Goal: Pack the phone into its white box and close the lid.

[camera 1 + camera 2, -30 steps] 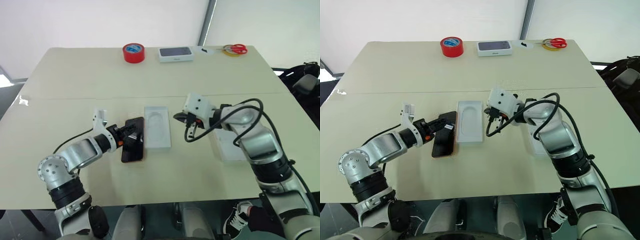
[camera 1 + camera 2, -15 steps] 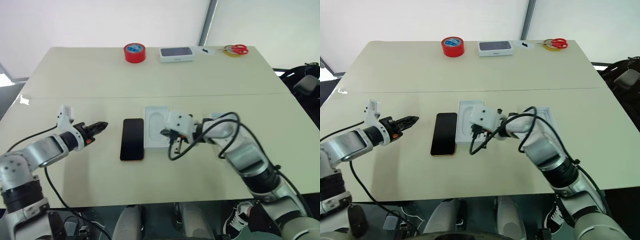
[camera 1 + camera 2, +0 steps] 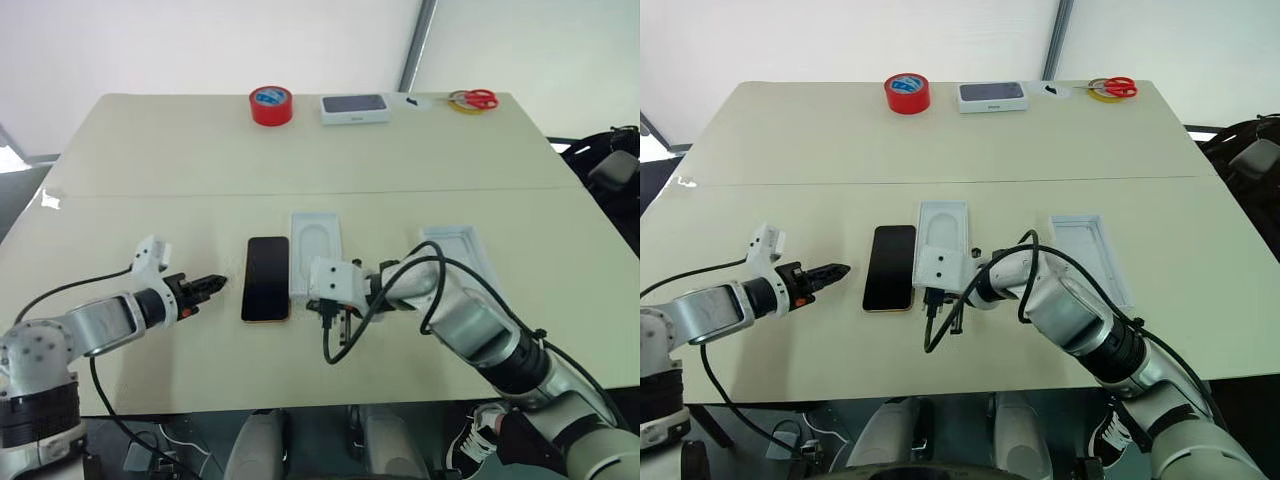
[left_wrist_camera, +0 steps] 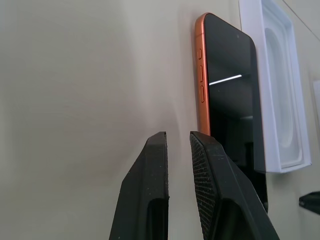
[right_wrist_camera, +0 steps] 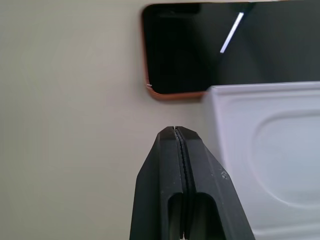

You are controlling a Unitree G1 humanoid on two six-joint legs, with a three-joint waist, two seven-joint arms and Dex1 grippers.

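Note:
The phone (image 3: 266,278) lies flat, black screen up, its orange edge (image 4: 200,85) showing. Touching its right side is the white box (image 3: 316,255), a shallow tray whose inside is covered by a white card with an oval outline. The lid (image 3: 460,256) lies farther right, greyish-white hollow side up. My left gripper (image 3: 215,284) hovers low just left of the phone, pointing at it; its fingers (image 4: 157,150) stand open by a narrow gap with nothing between. My right gripper (image 5: 175,129) is shut and empty, at the near corners of phone and box (image 3: 325,310).
At the table's far edge sit a red tape roll (image 3: 268,105), a white box with a dark top (image 3: 354,108), and red-handled scissors on a yellow roll (image 3: 470,98). A black cable (image 3: 335,345) loops from my right wrist over the table.
My left gripper has drawn back to the left off the phone, which now lies flat. My right arm swung left and nearer across the white box, uncovering the lid.

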